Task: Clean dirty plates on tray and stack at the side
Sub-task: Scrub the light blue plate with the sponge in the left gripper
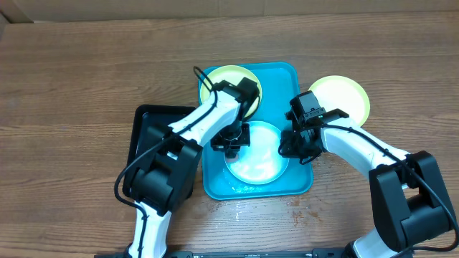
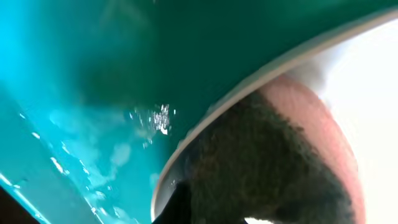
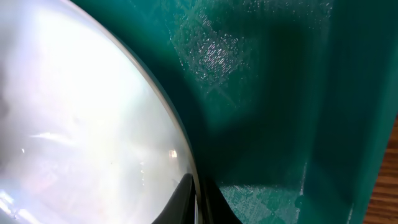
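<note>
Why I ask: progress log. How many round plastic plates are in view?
3. One yellow-green-rimmed plate at the turquoise rectangular plastic tray's far end; one light-blue-rimmed plate in the tray's middle; another yellow-green-rimmed plate on the wooden table beside the tray. More may be stacked beneath.

The surface (image 1: pixel 72 72) is a mid-brown wood-grain top, with grain and plank seams running left to right across the overhead view. A pale tan strip (image 1: pixel 215 6) borders its far edge; its material cannot be determined. Small wet spots (image 1: pixel 247 208) glisten on the wood toward the near edge. Light falls evenly from above and produces soft, short shadows. A sliver of the same wood shows at the right edge of the right wrist view.
</note>
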Controlling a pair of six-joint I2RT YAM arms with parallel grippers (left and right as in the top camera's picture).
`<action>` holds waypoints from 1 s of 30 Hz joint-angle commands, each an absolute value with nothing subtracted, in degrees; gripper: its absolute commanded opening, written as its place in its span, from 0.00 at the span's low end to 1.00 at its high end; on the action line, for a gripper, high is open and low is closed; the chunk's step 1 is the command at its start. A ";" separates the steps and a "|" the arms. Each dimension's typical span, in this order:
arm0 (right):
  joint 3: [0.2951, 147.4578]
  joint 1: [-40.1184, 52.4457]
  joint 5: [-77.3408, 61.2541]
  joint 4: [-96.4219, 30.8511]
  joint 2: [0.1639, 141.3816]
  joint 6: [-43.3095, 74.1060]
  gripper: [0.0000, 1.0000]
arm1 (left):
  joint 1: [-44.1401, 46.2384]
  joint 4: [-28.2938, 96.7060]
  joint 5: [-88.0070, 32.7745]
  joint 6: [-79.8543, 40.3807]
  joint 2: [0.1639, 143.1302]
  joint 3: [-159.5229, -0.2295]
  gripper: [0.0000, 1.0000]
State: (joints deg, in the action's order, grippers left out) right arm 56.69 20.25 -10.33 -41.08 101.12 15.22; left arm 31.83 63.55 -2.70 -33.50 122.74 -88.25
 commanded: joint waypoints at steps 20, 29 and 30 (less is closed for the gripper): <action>55.07 20.84 -9.30 -42.74 103.63 15.18 0.04 | 32.67 47.35 -33.17 -25.30 126.37 -85.69 0.04; 55.07 20.84 -9.30 -42.74 103.63 15.18 0.04 | 32.58 62.22 -14.87 -28.82 126.37 -85.69 0.04; 55.07 20.84 -9.32 -42.74 103.63 15.18 0.04 | 32.51 63.42 -11.92 -29.80 126.37 -85.71 0.04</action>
State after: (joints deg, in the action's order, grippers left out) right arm 56.73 20.25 -10.35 -41.21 101.12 15.25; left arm 32.64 59.79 -28.01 -26.83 124.53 -86.91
